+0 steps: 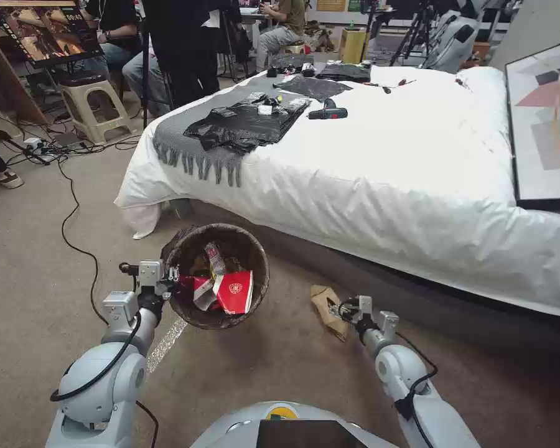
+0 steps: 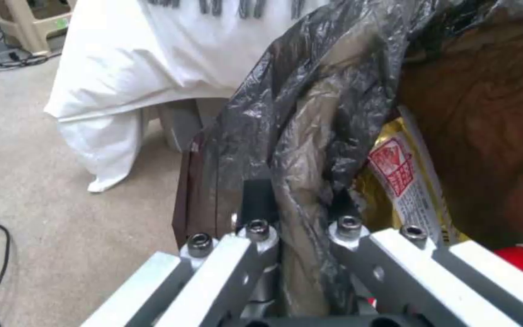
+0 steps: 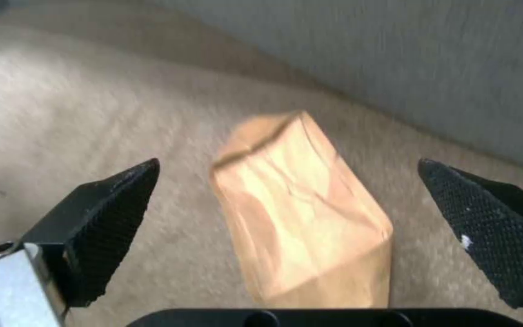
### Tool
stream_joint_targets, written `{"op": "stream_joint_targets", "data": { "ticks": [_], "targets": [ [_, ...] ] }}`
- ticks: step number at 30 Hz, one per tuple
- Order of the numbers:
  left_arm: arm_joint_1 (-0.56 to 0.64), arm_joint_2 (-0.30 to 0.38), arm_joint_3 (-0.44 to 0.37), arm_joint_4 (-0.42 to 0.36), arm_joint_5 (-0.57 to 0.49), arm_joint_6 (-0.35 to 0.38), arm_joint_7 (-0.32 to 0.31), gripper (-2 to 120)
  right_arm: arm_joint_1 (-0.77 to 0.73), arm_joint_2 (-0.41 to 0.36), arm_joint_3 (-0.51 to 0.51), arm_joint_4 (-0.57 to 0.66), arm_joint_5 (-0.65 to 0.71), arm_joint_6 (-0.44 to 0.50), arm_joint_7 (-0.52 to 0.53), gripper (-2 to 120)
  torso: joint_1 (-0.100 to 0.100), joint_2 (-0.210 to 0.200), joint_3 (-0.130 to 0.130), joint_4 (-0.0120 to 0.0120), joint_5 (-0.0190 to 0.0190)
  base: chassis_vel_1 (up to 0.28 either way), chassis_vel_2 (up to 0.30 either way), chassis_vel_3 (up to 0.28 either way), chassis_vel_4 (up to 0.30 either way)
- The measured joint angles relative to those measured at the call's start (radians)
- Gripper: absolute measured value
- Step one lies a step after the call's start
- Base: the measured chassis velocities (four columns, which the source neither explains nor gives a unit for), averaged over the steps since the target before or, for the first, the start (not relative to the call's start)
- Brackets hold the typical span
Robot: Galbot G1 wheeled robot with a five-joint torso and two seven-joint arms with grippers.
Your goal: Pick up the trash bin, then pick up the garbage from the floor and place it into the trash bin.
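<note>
Your right gripper [image 3: 288, 218] hangs spread wide over the brown paper bag [image 3: 301, 213] at centre frame, bag's long axis running between the fingers. Left gripper [image 1: 168, 279] is clamped on the trash bin [image 1: 186, 249] rim, centre-left.

White bed [image 1: 417, 168] across the middle and right of the head view, duvet hanging down to the carpet. Grey fringed throw [image 1: 196, 140] draped over its upper-left corner, tassels dangling over the edge. Black plastic bags [image 1: 246, 121] spread flat on the throw, small packets lying on them. Black cordless drill [image 1: 328, 112] just beside the bags, toward frame centre. Framed abstract picture [image 1: 544, 124] at the right edge, resting on the bed. Beige plastic stool [image 1: 93, 99] at upper left, tangle of black cables [image 1: 74, 211] trailing down the left side. Monitor [image 1: 46, 31] in the top-left corner.
</note>
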Motion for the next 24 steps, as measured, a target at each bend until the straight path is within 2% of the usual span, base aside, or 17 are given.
{"op": "stream_joint_targets", "data": {
  "ticks": [24],
  "targets": [
    [0.002,0.010,0.002,0.009,-0.007,-0.009,0.011,3,0.156,0.022,-0.064,-0.267,-0.042,0.015,0.006,100,0.000,0.000,0.000,0.0001,0.0000,0.000,0.000,0.000,0.000]
  ]
}}
